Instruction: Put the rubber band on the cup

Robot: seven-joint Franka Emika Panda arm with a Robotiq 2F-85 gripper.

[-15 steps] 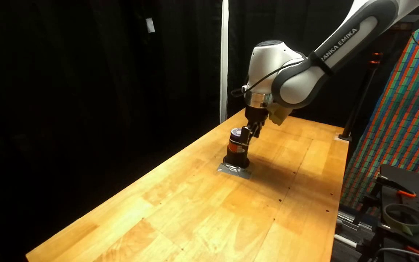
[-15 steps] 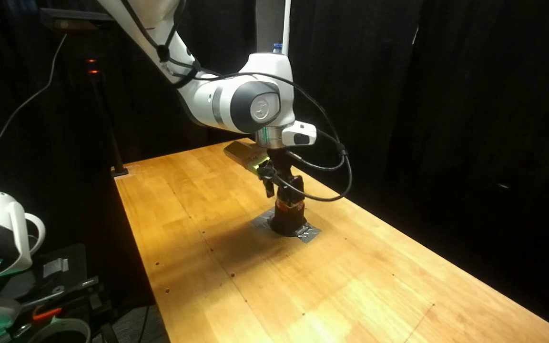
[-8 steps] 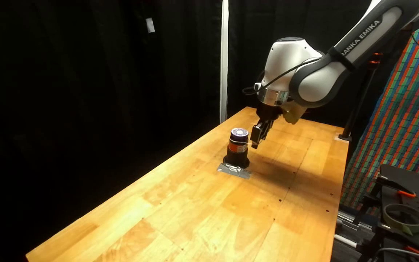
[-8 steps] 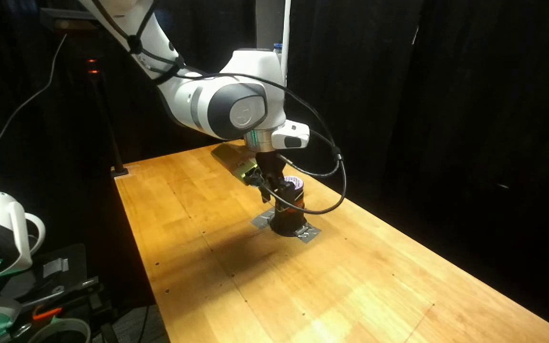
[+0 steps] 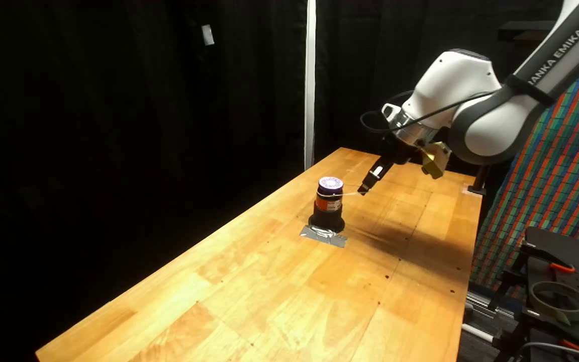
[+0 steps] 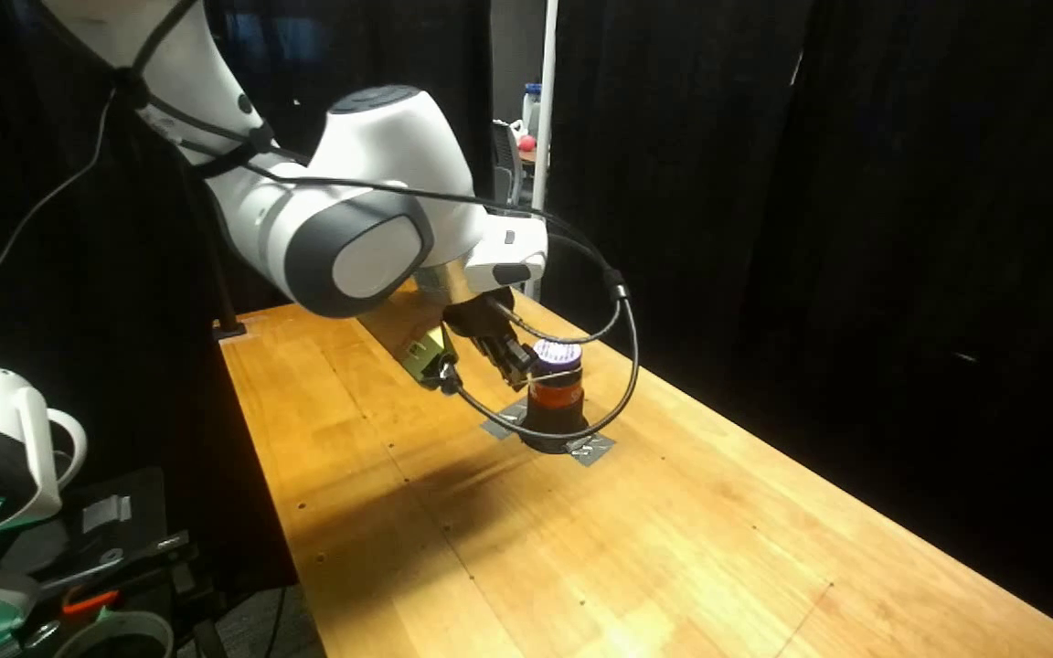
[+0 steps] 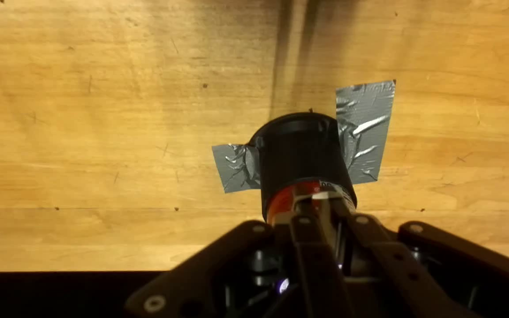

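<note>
Since the earlier frames, the arm (image 5: 490,123) has swung away from the cup (image 5: 328,205) and tipped, so the gripper (image 5: 363,191), up close to the cup a second ago, now slants down toward it with a gap between. The cup stays put.

Left to right in an exterior view, a black curtain (image 5: 143,125) fills that side, then comes a white pole (image 5: 310,85). Next, on the wooden counter (image 5: 279,281), the cup stands upright, dark at the base, orange-red in the middle and pale on top, with silver tape (image 5: 323,237) at its foot. Around its upper part, above the orange label, runs the rubber band (image 5: 349,194), stretched off to the right as far as the fingertips. There the gripper is closed, its tips together on the band's end. Past it come a yellow-green box (image 5: 435,160) at the wrist, the arm's white body, a bright patterned cloth (image 5: 546,181) and a dark side table (image 5: 566,245) with a roll of tape (image 5: 573,315).

In the wrist view, the blurred fingers (image 7: 320,265) reach up from below, side by side, over the cup's red label.
</note>
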